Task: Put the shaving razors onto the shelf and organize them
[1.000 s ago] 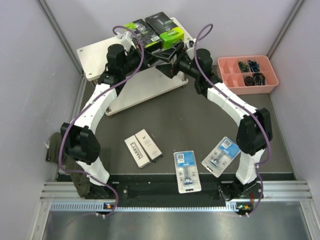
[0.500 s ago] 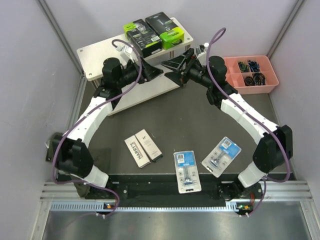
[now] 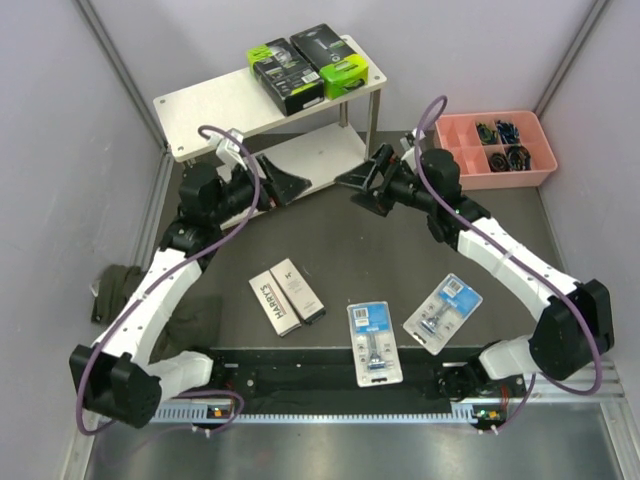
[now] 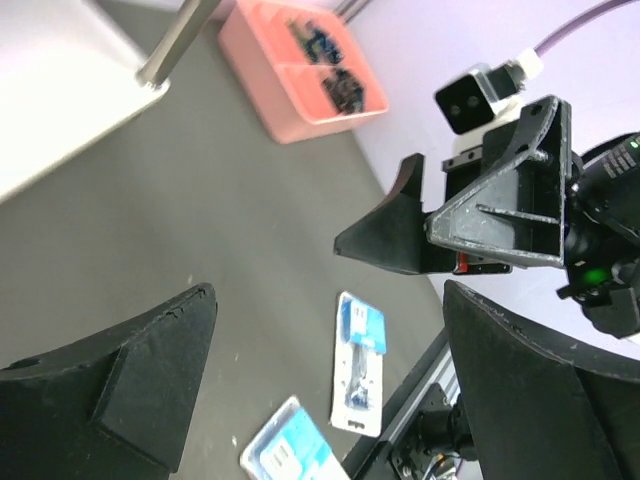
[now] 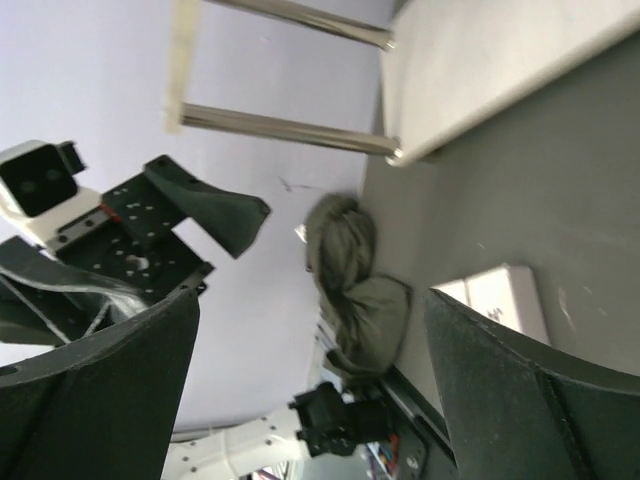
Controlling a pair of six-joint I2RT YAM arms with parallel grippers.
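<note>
The shelf (image 3: 215, 100) stands at the back left. Two black and lime-green razor packs (image 3: 286, 75) (image 3: 328, 60) lie side by side on the right end of its top board. Two white Harry's boxes (image 3: 275, 303) (image 3: 298, 290) lie together on the dark table. Two blue-card blister packs (image 3: 373, 342) (image 3: 443, 310) lie near the front edge and also show in the left wrist view (image 4: 360, 375) (image 4: 290, 455). My left gripper (image 3: 283, 183) (image 4: 325, 300) and right gripper (image 3: 362, 185) (image 5: 310, 300) hang open and empty, facing each other in front of the shelf's lower board.
A pink compartment tray (image 3: 500, 180) (image 4: 272, 100) with small dark items sits at the back right. A crumpled green cloth (image 3: 115, 290) (image 5: 355, 280) lies by the left wall. Shelf posts (image 3: 372, 120) stand just behind the grippers.
Both arms have drawn back from the shelf top and come down toward the table. The left gripper has opened. Both black and green packs stay on the top board.
</note>
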